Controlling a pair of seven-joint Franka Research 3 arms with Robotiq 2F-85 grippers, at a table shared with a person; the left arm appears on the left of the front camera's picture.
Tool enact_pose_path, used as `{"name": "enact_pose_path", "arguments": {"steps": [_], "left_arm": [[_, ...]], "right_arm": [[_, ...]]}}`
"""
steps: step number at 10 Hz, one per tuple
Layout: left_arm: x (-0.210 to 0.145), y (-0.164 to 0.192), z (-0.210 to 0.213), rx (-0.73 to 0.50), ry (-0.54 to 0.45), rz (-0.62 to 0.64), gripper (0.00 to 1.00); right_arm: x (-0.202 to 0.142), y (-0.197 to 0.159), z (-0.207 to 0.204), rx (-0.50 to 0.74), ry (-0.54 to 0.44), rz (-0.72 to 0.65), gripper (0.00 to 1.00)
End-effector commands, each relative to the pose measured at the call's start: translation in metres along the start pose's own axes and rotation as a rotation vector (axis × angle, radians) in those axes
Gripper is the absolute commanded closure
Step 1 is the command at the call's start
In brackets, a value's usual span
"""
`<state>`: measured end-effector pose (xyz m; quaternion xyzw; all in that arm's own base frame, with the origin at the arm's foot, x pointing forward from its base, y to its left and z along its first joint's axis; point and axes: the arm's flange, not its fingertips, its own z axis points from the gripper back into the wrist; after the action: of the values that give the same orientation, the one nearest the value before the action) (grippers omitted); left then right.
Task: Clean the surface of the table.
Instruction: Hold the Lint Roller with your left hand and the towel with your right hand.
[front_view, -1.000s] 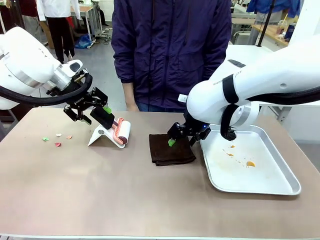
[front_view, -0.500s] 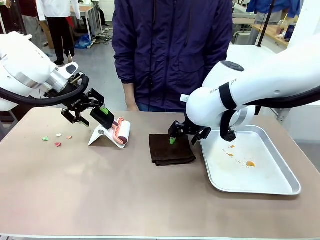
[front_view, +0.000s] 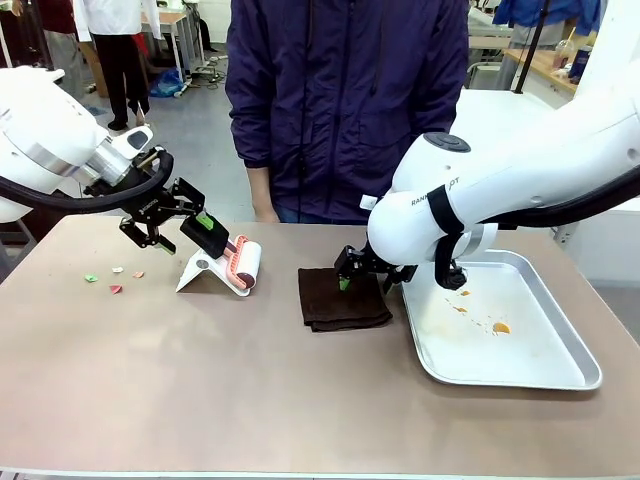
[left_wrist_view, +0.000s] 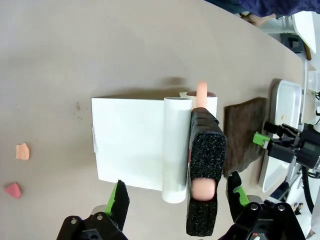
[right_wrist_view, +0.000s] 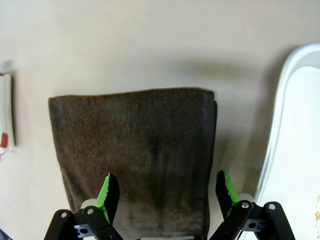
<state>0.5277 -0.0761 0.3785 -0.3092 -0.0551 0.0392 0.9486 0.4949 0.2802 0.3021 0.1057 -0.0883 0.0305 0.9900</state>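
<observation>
The brownish table (front_view: 250, 400) carries a few small coloured scraps (front_view: 112, 280) near its left side. A lint roller (front_view: 240, 264) with a pink and black handle (left_wrist_view: 204, 165) leans on a white stand (left_wrist_view: 130, 142). My left gripper (front_view: 192, 226) hovers open just left of the handle, and in its wrist view the open left gripper (left_wrist_view: 176, 200) straddles the handle without touching it. A folded dark brown cloth (front_view: 343, 300) lies mid-table. My right gripper (front_view: 346, 276) hangs open over the cloth's far edge. In the right wrist view the right gripper (right_wrist_view: 166, 192) has the cloth (right_wrist_view: 135, 150) between its fingers.
A silver metal tray (front_view: 560, 375) with orange crumbs sits at the right; its rim (right_wrist_view: 280, 125) lies close beside the cloth. A person in a dark jacket (front_view: 345, 100) stands at the far edge. The near half of the table is bare.
My left gripper has drawn slightly back to the left of the roller handle. The right arm's elbow has swung down and leftwards while its gripper stays over the cloth. Both stay open.
</observation>
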Motion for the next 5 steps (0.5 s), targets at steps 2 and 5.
{"name": "enact_pose_path", "arguments": {"steps": [2, 5], "left_arm": [[0.0043, 0.0046, -0.0003, -0.059, -0.003, -0.022, 0.0], [0.0053, 0.0032, -0.0011, -0.101, -0.018, -0.015, 0.0]], "right_arm": [[0.0064, 0.0122, -0.001, -0.033, 0.016, -0.027, 0.0], [0.0068, 0.011, -0.0022, -0.034, 0.029, -0.026, 0.0]]}}
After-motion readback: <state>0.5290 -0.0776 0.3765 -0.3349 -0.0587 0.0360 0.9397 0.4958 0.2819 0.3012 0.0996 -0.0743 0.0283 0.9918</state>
